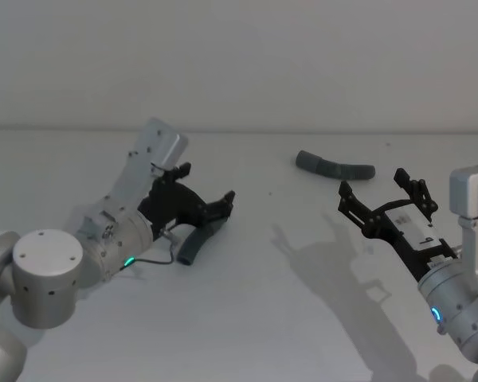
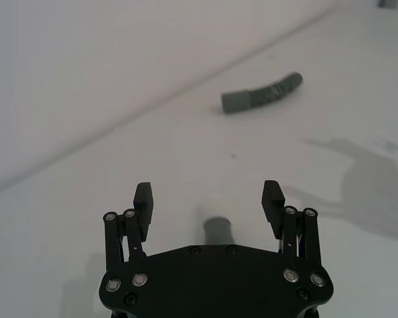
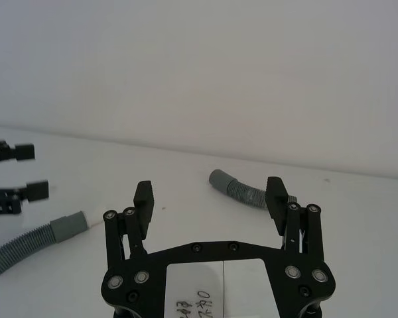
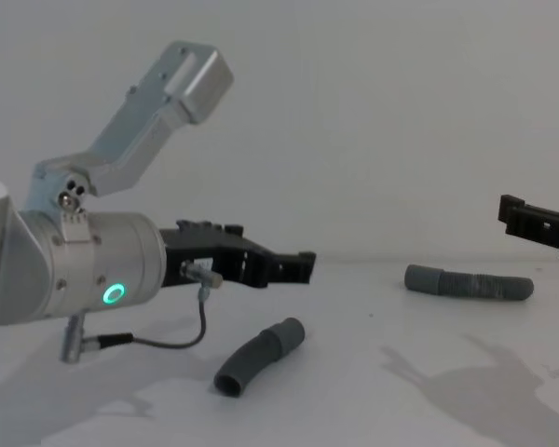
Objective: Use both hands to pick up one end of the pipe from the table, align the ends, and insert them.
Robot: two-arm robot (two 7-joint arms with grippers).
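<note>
In the head view, your left gripper (image 1: pixel 221 208) hangs wide open just above the short hose piece (image 1: pixel 193 245) on the table (image 1: pixel 247 318); your right gripper (image 1: pixel 372 185), wide open too, is near the longer hose piece (image 1: pixel 334 167). In the left wrist view, a grey cuff (image 2: pixel 219 230) shows between the 2 fingers (image 2: pixel 143 202). In the chest view, the short piece lies loose, so a crooked squeeze could roll it away.
</note>
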